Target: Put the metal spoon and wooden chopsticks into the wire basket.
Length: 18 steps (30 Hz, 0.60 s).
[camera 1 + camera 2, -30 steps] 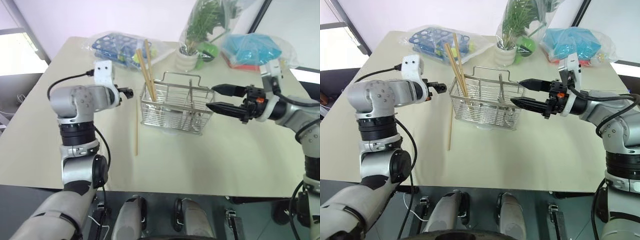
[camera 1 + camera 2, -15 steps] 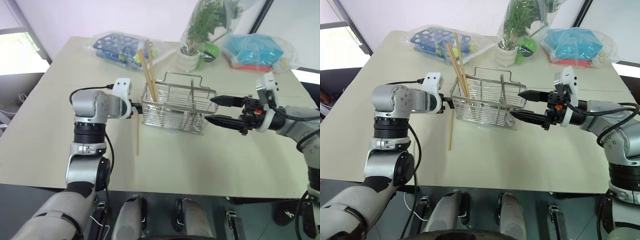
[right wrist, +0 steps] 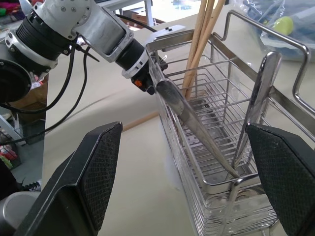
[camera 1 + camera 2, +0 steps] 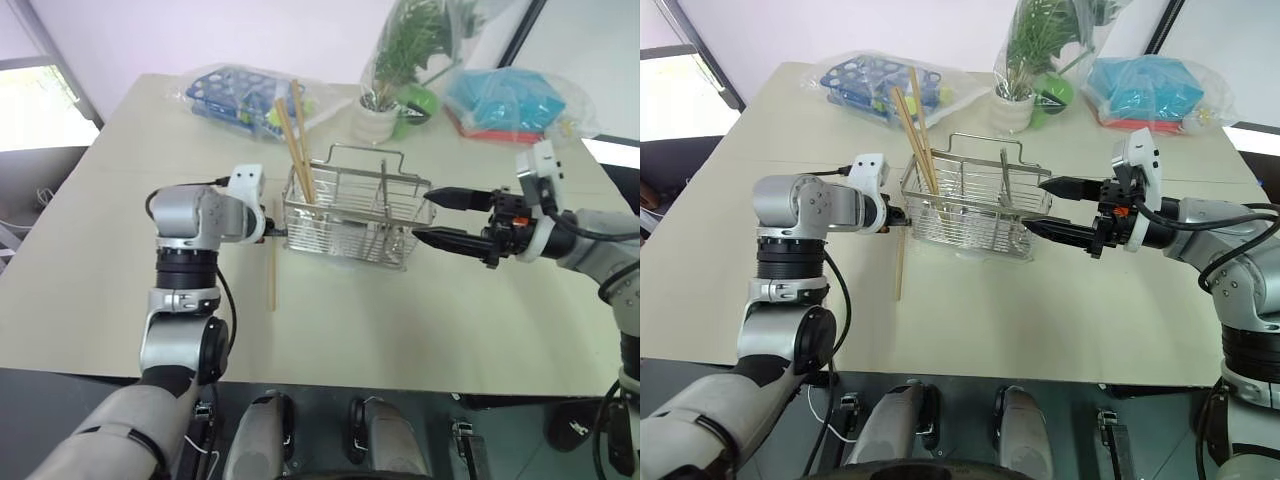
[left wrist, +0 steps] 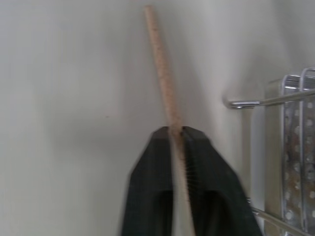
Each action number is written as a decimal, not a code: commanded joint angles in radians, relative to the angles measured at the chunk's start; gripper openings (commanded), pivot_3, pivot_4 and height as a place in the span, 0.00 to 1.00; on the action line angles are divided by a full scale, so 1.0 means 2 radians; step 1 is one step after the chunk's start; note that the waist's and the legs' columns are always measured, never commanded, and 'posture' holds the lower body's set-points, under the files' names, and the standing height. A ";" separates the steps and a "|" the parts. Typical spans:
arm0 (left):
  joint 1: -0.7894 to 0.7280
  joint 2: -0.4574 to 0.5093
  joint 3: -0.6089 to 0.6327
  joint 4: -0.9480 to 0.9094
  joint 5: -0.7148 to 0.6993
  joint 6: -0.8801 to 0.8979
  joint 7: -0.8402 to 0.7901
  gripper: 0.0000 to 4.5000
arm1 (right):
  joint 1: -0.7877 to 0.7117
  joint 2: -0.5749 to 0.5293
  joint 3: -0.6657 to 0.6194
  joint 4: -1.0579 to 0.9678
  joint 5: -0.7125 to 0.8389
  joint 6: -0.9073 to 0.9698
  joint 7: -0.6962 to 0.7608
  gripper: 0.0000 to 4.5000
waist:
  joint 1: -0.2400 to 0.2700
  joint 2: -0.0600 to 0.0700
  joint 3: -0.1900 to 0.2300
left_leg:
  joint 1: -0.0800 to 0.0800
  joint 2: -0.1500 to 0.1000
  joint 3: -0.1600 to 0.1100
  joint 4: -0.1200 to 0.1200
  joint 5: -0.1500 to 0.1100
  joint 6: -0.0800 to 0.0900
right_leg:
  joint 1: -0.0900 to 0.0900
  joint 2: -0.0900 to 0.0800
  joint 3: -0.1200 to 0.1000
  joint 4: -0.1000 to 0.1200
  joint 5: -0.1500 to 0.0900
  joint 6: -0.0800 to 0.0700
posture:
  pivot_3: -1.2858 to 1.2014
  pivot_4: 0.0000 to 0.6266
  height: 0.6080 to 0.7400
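One chopstick [image 4: 272, 262] lies on the table [image 4: 400, 320] just left of the basket [image 4: 355, 218], and your left gripper [image 5: 177, 132] has its fingers closed on it. Three more chopsticks [image 4: 295, 150] lean in the basket's left compartment, and the spoon [image 3: 256, 105] stands in another. Your right gripper [image 4: 432, 216] hangs wide open at the basket's right end, holding nothing.
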 commanded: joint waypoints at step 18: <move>-0.039 0.069 0.109 -0.021 0.006 -0.284 -0.002 0.02 | -0.031 -0.033 -0.013 0.022 -0.003 -0.008 0.024 0.92 | 0.000 0.000 0.000 | -0.001 0.000 0.000 0.000 0.000 0.000 | -0.001 0.000 0.000 0.000 0.000 -0.001 | 0.52 0.24 0.81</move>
